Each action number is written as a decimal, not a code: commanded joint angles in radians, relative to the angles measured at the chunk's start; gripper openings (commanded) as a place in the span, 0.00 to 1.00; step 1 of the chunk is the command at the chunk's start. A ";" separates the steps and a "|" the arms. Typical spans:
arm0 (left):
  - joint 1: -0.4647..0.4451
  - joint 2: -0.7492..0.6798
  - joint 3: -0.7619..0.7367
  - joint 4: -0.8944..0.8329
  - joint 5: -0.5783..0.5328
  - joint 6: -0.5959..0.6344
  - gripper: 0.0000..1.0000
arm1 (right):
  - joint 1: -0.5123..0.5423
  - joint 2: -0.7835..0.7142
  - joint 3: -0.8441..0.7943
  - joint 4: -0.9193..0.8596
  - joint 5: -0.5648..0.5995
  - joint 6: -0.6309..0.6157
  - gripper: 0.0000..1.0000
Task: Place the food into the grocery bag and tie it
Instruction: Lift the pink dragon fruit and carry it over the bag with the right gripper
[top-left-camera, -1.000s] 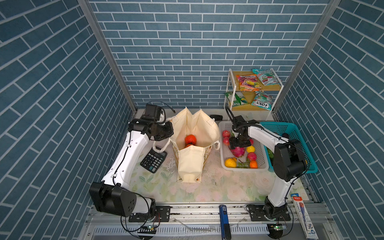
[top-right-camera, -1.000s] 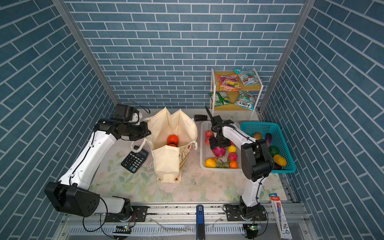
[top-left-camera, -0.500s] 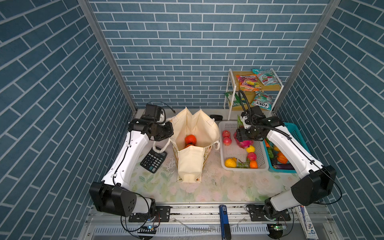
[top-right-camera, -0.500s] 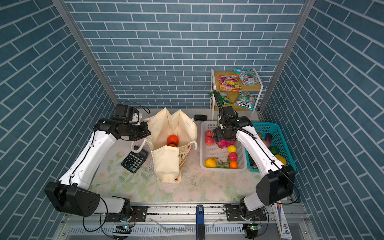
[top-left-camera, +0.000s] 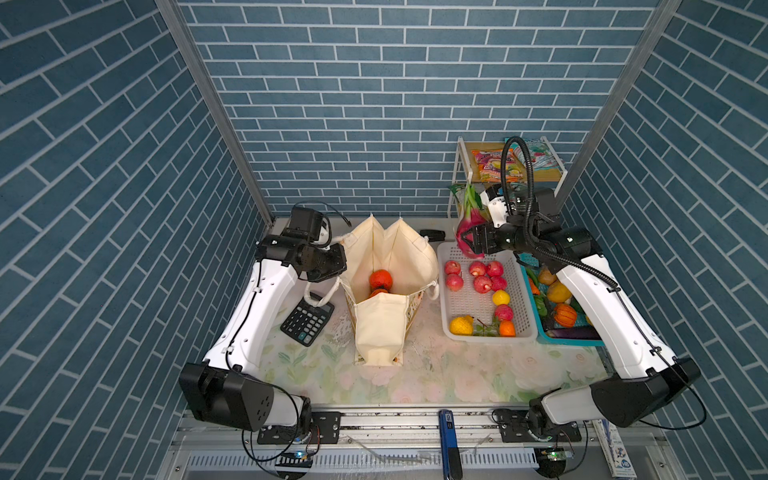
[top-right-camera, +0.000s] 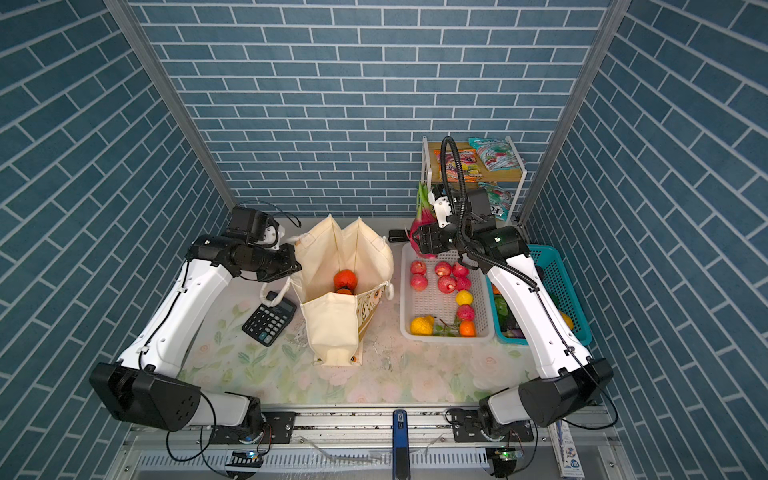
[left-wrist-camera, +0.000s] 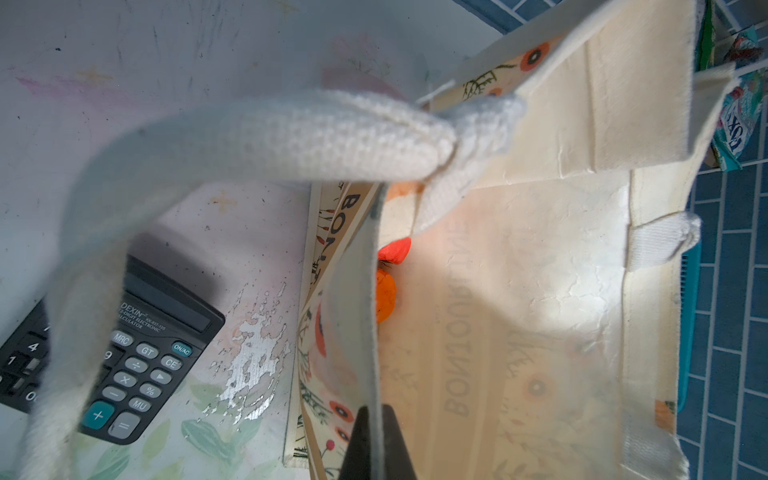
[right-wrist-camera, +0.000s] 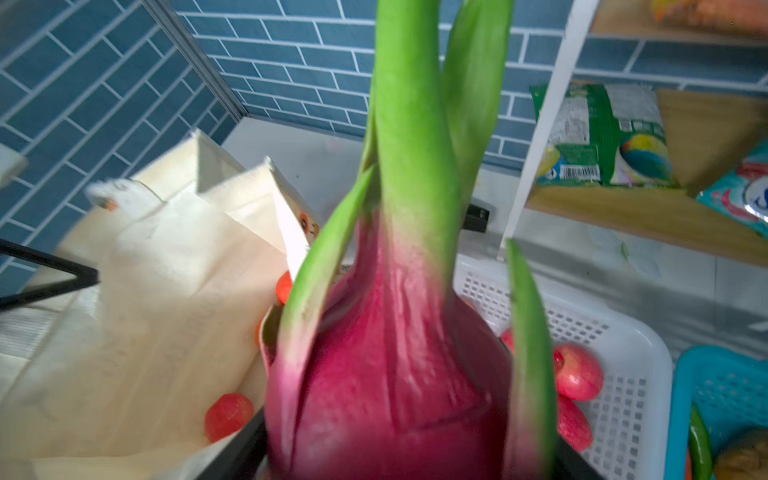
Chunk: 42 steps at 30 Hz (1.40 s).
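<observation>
Nearest to us, the calculator (top-left-camera: 307, 322) lies flat on the floral worktop (top-left-camera: 457, 374), on the near side of the left pincer (top-left-camera: 341, 268), with a loop of rope handle (top-left-camera: 320, 296) drooping by its far edge. And there's the left pincer itself, clamped tight on the side rim of the grocery bag (top-left-camera: 380, 332). Its wrist view shows the dark fingers (left-wrist-camera: 359, 440) pinching the cream fabric edge between them. The bag stands upright on the worktop with its mouth wide open, right beside that pincer. Down inside sits a red-orange fruit (top-left-camera: 380, 278) with an orange fruit (left-wrist-camera: 385, 297) tucked against it. Across the bag, the white basket (top-left-camera: 490, 337) rests below the right pincer (top-left-camera: 468, 243), carrying loose fruit (top-left-camera: 482, 284) in red, yellow and orange. The teal basket (top-left-camera: 571, 342) sits just beside its outer wall, under the right arm. Now up to the right pincer: it's wrapped around the dragon fruit (top-left-camera: 464, 226), jaws spread wide on the magenta body. The fruit hangs clear above the far, bag-side corner of the white basket, green tips pointing up. From that wrist view, the bag's open mouth lies to the left of the fruit. Farthest back, behind this pincer, the shelf (top-left-camera: 456, 174) against the brick wall holds the snack packets (top-left-camera: 494, 164).
</observation>
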<state>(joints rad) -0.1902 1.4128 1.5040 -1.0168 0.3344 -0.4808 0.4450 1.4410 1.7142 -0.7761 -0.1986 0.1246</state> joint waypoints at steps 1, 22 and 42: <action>-0.005 0.009 0.019 -0.033 0.007 0.013 0.00 | 0.045 0.049 0.091 0.079 -0.059 -0.038 0.61; -0.005 0.041 0.047 -0.012 0.025 0.016 0.00 | 0.286 0.418 0.421 0.131 -0.217 -0.095 0.61; -0.005 0.057 0.058 0.005 0.040 0.010 0.00 | 0.340 0.477 0.253 0.154 -0.241 -0.149 0.61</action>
<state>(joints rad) -0.1902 1.4532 1.5372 -1.0145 0.3611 -0.4797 0.7765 1.9003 1.9766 -0.6510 -0.4156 0.0345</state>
